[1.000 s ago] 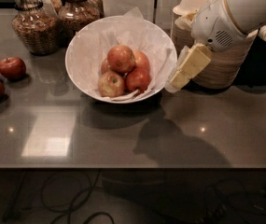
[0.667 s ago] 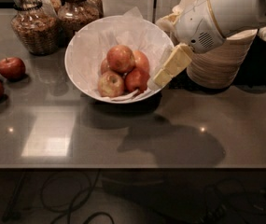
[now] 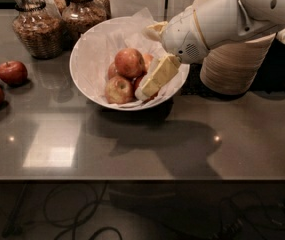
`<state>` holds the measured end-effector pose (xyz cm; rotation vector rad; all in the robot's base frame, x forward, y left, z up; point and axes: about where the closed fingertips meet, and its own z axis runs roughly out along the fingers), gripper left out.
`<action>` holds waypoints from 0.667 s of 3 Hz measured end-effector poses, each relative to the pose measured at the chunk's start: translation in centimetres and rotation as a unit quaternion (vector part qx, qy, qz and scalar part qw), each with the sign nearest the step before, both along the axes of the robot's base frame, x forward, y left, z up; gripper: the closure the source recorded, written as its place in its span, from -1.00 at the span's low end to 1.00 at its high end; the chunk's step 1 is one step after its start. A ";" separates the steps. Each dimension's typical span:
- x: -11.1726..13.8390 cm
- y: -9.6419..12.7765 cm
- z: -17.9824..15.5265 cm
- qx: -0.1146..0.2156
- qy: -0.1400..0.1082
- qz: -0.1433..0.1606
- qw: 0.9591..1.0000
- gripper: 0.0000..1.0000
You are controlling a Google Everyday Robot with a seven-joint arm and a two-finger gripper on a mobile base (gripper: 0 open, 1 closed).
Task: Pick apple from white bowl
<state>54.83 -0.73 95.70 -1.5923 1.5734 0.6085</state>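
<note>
gripper (image 3: 148,59) low over white bowl (image 3: 89,59), right side, spread wide, grasping nothing; 1 finger (image 3: 159,74) among apples (image 3: 119,90).

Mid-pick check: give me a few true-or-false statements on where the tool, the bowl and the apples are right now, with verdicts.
1. The tool is at the right side of the white bowl, close beside the apples. True.
2. The white bowl holds a single apple. False: it holds several.
3. Loose apples lie on the table left of the white bowl. True.
4. A stack of small bowls stands left of the white bowl. False: the stacked paper bowls stand to its right, behind the arm.
5. Glass jars stand behind the white bowl, to the left. True.
</note>
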 end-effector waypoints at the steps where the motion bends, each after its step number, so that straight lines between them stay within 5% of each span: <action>1: 1.0 0.8 -1.0 0.004 0.002 0.006 1.000 -1.00; 2: 2.4 0.9 -1.4 0.007 0.002 0.003 1.000 -1.00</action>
